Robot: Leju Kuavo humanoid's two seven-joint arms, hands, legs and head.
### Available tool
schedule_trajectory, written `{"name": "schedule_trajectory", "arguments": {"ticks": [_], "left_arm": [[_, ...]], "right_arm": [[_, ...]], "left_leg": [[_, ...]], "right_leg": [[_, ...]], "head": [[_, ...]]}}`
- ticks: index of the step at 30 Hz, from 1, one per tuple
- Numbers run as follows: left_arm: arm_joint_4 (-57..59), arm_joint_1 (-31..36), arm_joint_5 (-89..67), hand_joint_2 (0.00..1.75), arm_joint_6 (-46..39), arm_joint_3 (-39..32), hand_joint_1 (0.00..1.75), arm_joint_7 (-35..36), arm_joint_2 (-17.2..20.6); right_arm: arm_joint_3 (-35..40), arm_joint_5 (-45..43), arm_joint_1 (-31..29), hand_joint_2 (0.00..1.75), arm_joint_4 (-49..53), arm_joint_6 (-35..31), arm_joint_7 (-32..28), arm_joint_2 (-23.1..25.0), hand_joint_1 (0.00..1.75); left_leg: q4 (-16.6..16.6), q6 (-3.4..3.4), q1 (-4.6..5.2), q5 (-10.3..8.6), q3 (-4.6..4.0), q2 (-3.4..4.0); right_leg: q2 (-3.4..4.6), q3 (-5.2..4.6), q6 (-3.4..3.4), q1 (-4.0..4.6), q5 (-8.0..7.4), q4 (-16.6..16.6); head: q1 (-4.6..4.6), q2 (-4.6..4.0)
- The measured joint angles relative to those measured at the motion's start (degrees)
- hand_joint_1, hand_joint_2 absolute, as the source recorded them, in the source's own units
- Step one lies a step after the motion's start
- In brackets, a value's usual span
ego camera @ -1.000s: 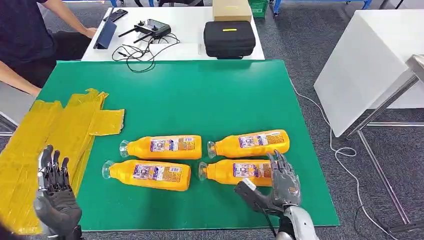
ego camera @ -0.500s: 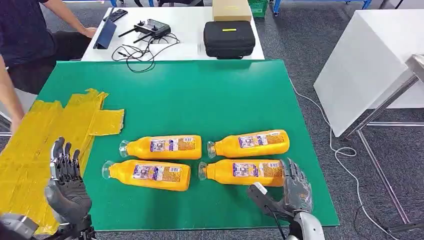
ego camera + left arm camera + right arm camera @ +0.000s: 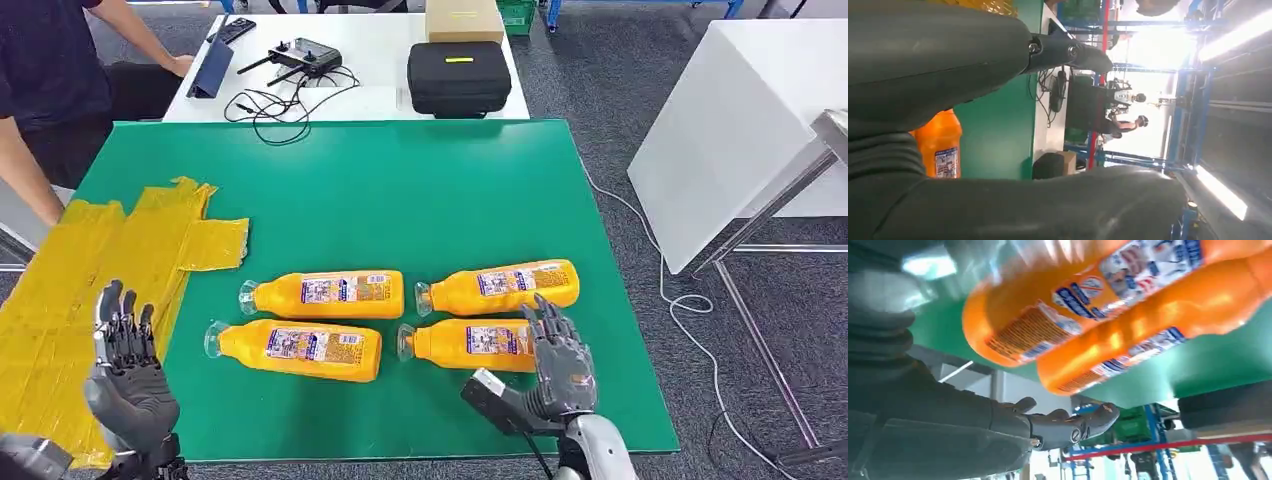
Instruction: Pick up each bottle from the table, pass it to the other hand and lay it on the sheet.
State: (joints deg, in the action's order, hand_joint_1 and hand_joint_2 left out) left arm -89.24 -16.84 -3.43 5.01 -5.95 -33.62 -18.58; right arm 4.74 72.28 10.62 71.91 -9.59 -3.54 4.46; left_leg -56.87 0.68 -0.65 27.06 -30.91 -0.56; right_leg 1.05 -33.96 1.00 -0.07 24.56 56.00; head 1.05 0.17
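— How many bottles are there on the counter?

— Four orange bottles, all lying on their side on the green top, in two pairs. On the left are the far left bottle and the near left bottle; on the right the far right bottle and the near right bottle. All caps point to the left. None lies on the yellow sheet, which covers the left part of the counter.

— And the robot hands?

— Two. The left robot hand is raised at the near left corner, over the edge of the sheet, fingers spread and holding nothing. The right robot hand is just at the base end of the near right bottle, fingers apart, thumb out to the side, nothing held. Whether it touches the bottle, I cannot tell.

— What does the right wrist view add?

— It shows the two right bottles close from below, their bases and labels, with the fingers stretched beside them and not closed around them. The head view shows also a person at the far left and a white table with one black case.
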Motion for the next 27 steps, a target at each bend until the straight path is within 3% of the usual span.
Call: {"name": "schedule_trajectory", "arguments": {"ticks": [12, 27], "left_arm": [[2.73, 3.03, -0.09, 0.0, 1.64, -0.04, 0.0, 0.48, 0.07], [7.61, 7.37, 0.0, 0.0, 1.51, 3.12, 0.0, 0.87, 1.03]], "right_arm": [[-1.36, 3.84, -0.89, 1.75, -0.72, 2.58, 4.5, -1.94, 0.0], [-5.4, 6.99, -10.72, 1.75, -19.15, -3.76, -0.4, -1.97, 0.0]], "left_leg": [[0.0, 0.0, 0.0, 0.0, -0.02, 0.02], [-0.01, 0.0, 0.0, -0.01, 0.08, 0.05]], "right_leg": [[0.0, 0.0, 0.0, 0.0, 0.0, 0.0], [0.02, 0.03, 0.02, 0.0, -0.02, 0.0]], "head": [[0.0, 0.0], [0.0, 0.0]]}}
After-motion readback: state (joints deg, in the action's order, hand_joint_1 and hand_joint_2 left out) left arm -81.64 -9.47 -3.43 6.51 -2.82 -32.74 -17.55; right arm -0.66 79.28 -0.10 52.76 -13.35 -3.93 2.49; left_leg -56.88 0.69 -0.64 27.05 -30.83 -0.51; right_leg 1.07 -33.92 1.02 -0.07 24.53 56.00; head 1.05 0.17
